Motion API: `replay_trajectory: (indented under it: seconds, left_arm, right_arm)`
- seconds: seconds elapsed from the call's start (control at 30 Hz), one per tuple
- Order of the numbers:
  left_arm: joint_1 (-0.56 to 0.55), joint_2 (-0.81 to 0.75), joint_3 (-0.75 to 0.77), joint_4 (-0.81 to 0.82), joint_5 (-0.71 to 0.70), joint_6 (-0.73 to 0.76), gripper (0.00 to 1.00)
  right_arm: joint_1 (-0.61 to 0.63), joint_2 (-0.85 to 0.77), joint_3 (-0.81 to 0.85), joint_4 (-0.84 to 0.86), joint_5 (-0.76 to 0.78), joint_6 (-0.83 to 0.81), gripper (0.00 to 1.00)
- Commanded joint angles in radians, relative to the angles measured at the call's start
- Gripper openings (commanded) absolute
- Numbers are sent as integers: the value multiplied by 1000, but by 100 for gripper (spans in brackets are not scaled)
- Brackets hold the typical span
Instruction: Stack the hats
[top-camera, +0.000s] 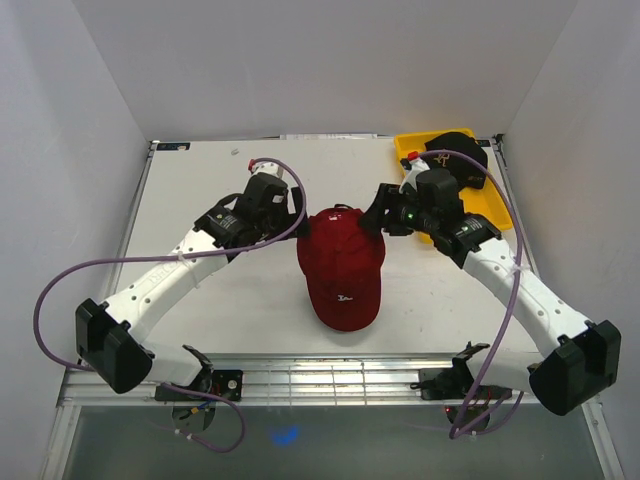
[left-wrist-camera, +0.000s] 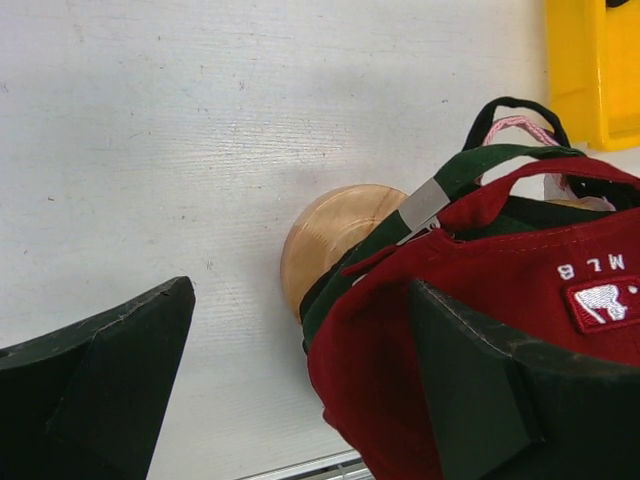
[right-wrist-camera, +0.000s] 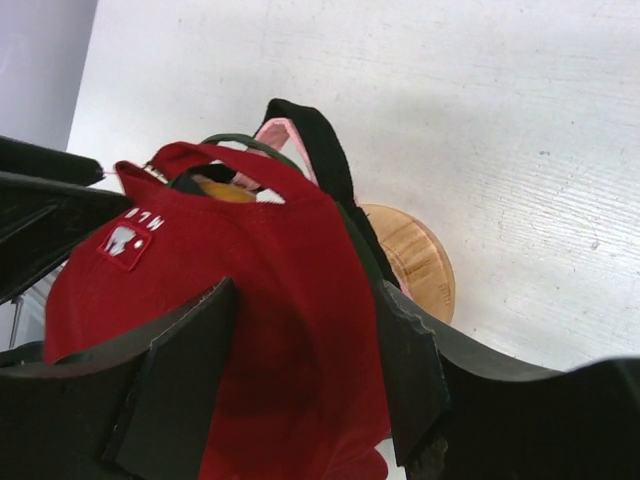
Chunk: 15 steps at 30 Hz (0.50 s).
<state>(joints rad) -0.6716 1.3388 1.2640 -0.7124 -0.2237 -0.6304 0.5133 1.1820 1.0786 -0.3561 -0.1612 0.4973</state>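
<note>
Red cap (top-camera: 341, 262), brim twd near edge

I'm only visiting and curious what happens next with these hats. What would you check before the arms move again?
1. Red cap lies on top of the stack: ok.
2. Green, pink and black straps show beneath it, over the wooden stand: ok.
3. Left gripper is open, with one finger over the red cap's edge: ok.
4. Right gripper is open and straddles the red cap. Whether its fingers are free of the fabric: cannot tell.
5. Every hat is stacked: not ok. A black cap lies in the yellow tray.
6. The stack sits centred on the stand: cannot tell, because the caps hide most of it.
</note>
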Motion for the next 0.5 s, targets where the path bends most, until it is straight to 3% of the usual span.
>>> replay_trajectory:
  seconds: [0.0,0.2,0.47]
  left_arm:
    - [-3,2,48,-4,-6,17,98]
    - [-3,43,31,-5,-31,21,98]
    - [-3,86,23,2,-51,6,98]
  right_arm:
    - [-1,60,64,45,-9,-8,63]
    - [-24,120,69,77,-29,1,62]
    - [-36,32,-109,158,-78,56,60]
